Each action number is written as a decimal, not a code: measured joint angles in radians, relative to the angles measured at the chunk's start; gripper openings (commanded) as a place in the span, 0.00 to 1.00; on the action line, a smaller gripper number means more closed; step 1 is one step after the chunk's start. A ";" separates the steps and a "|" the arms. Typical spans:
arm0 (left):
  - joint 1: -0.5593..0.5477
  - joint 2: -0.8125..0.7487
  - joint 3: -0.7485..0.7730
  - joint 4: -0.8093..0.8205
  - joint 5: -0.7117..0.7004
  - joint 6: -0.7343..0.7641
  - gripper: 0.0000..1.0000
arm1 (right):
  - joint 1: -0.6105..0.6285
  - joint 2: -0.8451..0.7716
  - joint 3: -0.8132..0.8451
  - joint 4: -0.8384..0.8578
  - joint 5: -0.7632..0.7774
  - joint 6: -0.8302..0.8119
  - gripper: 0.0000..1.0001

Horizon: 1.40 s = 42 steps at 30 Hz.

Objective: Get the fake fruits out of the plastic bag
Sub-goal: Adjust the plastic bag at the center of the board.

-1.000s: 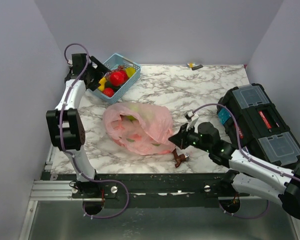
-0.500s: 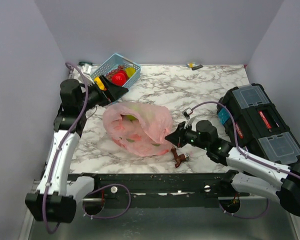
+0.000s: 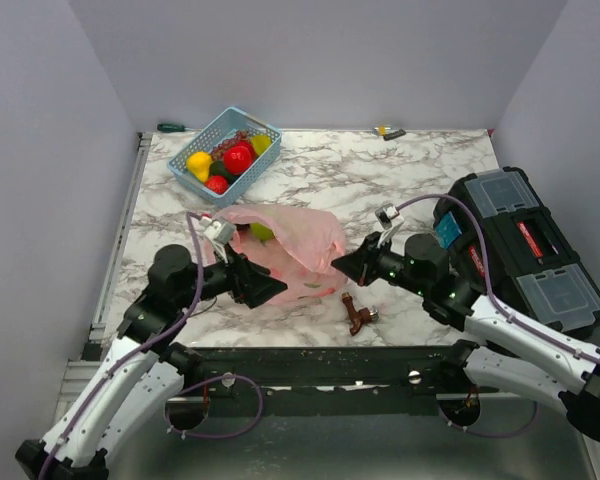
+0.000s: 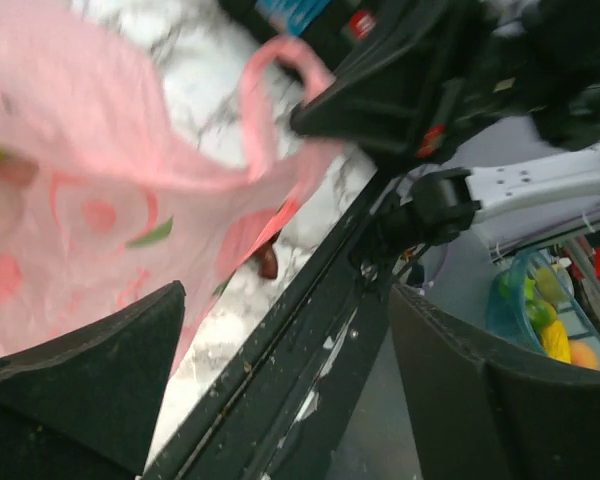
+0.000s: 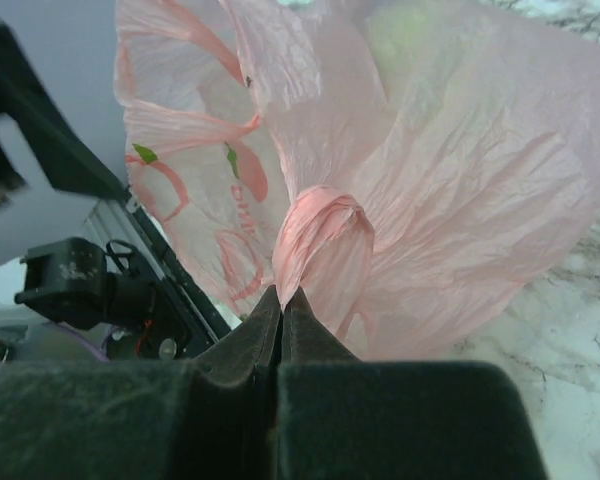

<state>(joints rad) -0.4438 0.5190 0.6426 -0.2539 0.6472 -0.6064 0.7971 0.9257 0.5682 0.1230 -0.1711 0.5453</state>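
The pink plastic bag [image 3: 290, 240] lies crumpled at the table's near middle. A yellow-green fruit [image 3: 262, 232] shows at its far-left opening, and faintly through the film in the right wrist view [image 5: 405, 35]. My right gripper [image 3: 345, 266] is shut on a bunched fold of the bag [image 5: 315, 230] at its right edge; the tips [image 5: 283, 300] meet on the plastic. My left gripper [image 3: 267, 288] is open and empty at the bag's near-left side. In its wrist view the gripper [image 4: 290, 380] hangs over the table's front rail, with the bag [image 4: 90, 200] to the upper left.
A light blue basket [image 3: 258, 125] at the far left holds red and yellow fruits. A small brown tap-like piece [image 3: 358, 317] lies near the front edge, right of the bag. A black toolbox [image 3: 520, 250] fills the right side. A screwdriver [image 3: 170, 127] lies at the far-left edge.
My left arm has swung from the basket at the far left down to the near-left side of the bag, jaws open. My right gripper stays shut on the bag, shifted slightly.
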 measured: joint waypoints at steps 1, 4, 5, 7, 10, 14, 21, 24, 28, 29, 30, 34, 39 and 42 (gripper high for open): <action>-0.025 0.008 -0.030 0.001 -0.021 -0.007 0.77 | 0.000 -0.009 0.015 -0.016 0.012 -0.004 0.10; -0.132 0.084 -0.084 -0.005 -0.150 -0.026 0.76 | 0.000 -0.010 0.069 -0.087 0.080 -0.025 0.17; -0.169 0.127 -0.084 0.000 -0.197 -0.029 0.76 | 0.000 -0.002 0.089 -0.121 0.111 -0.036 0.21; -0.214 0.189 -0.081 0.011 -0.265 -0.031 0.74 | 0.000 0.023 0.131 -0.188 0.175 -0.063 0.31; -0.233 0.269 -0.074 0.026 -0.379 -0.042 0.68 | 0.000 0.063 0.190 -0.295 0.255 -0.109 0.48; -0.235 0.333 -0.065 0.047 -0.510 -0.052 0.67 | 0.000 0.111 0.287 -0.417 0.351 -0.172 0.73; -0.237 0.393 -0.065 0.113 -0.611 -0.046 0.67 | 0.028 0.219 0.483 -0.492 0.353 -0.332 0.85; -0.237 0.409 -0.065 0.117 -0.628 -0.044 0.66 | 0.124 0.311 0.521 -0.476 0.341 -0.400 0.87; -0.237 0.388 -0.066 0.122 -0.652 -0.045 0.62 | 0.280 0.452 0.509 -0.440 0.393 -0.470 0.88; -0.237 0.378 -0.067 0.125 -0.661 -0.045 0.62 | 0.308 0.479 0.492 -0.422 0.404 -0.480 0.88; -0.237 0.365 -0.069 0.125 -0.671 -0.045 0.62 | 0.326 0.498 0.469 -0.400 0.416 -0.489 0.88; -0.237 0.298 -0.094 0.119 -0.722 -0.047 0.61 | 0.340 0.552 0.377 -0.307 0.500 -0.521 0.88; -0.237 0.174 -0.171 0.093 -0.773 -0.066 0.62 | 0.340 0.634 0.324 -0.147 0.631 -0.545 0.82; -0.237 0.094 -0.223 0.086 -0.776 -0.079 0.63 | 0.340 0.695 0.315 -0.038 0.723 -0.555 0.57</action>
<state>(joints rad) -0.6811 0.6132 0.4194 -0.1677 -0.1287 -0.6849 1.1370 1.6207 0.8833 0.0849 0.5522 -0.0097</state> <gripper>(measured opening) 0.621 0.784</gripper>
